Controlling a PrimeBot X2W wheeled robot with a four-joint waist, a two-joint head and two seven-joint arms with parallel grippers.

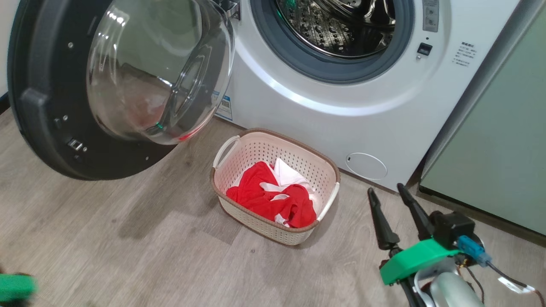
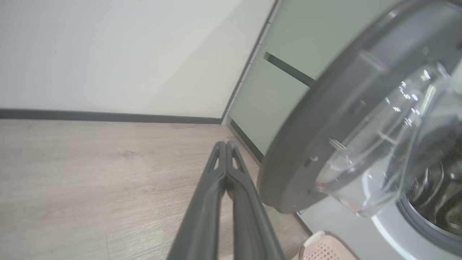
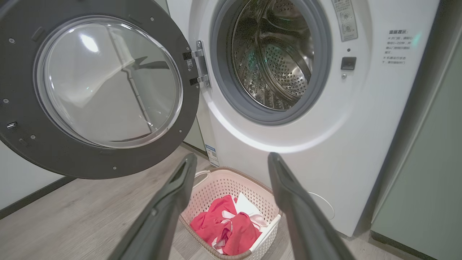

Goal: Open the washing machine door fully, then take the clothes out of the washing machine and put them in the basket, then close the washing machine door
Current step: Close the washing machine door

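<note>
1. Swung wide on its hinge, door (image 1: pixel 47 106) hanging left of washer (image 1: pixel 341 123).
2. Inside washer, steel perforated drum (image 1: pixel 337 30) ringed by grey seal (image 1: pixel 341 70).
3. On floor (image 1: pixel 128 238) just before washer, below door's lower edge: basket (image 1: pixel 260 149).
4. In basket, clothes (image 1: pixel 264 196), red with white patches.
5. At lower right, right gripper (image 1: pixel 386 189) with fingers spread wide, holding nothing, apart from basket, tips toward washer.
6. Beside door's rim, left gripper (image 2: pixel 226 144) closed, fingers pressed together, nothing between them.
7. Right of washer, pale-green cabinet (image 1: pixel 503 140).
</note>
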